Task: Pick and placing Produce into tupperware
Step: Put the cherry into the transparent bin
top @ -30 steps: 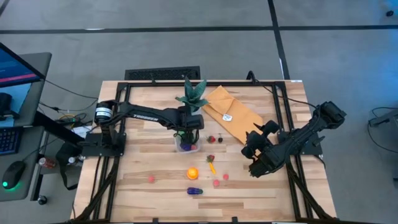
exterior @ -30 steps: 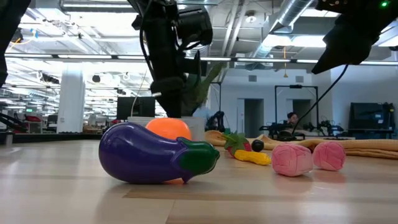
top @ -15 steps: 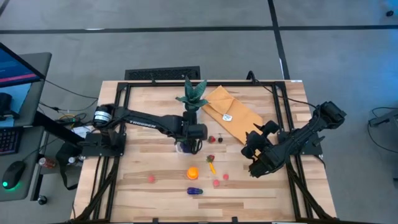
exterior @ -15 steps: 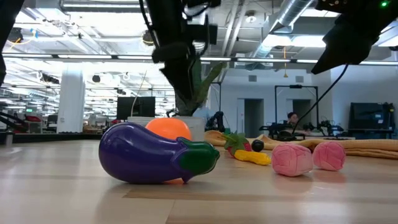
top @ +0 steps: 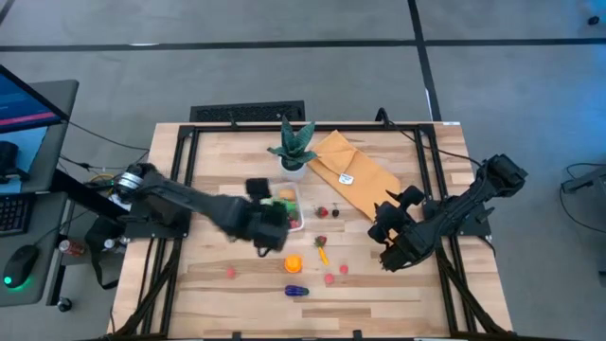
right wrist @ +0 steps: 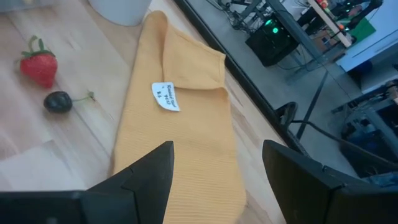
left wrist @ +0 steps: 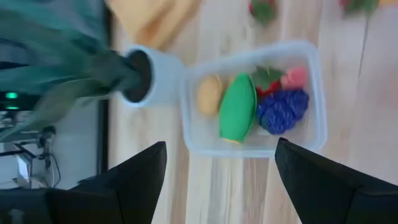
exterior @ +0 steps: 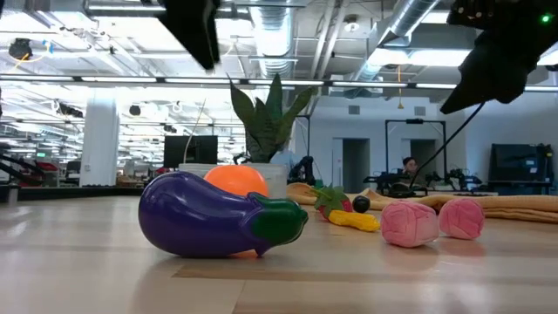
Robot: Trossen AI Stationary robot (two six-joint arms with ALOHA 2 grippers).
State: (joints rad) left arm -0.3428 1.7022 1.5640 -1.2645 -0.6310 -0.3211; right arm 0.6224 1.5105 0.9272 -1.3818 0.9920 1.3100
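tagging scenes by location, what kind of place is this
Most likely a robotics lab or open industrial workspace: the wooden table stands on a bare concrete floor, a monitor sits at a desk beside it, and exposed ceiling ducts run overhead.

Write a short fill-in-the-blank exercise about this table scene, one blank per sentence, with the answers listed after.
1. The green vegetable lies inside the clear ____.
2. In the low view, the orange sits right behind the purple ____.
3. The white label is on the ____ cloth.
4. The left gripper has its fingers ____, holding nothing.

Missing words: container; eggplant; yellow; open
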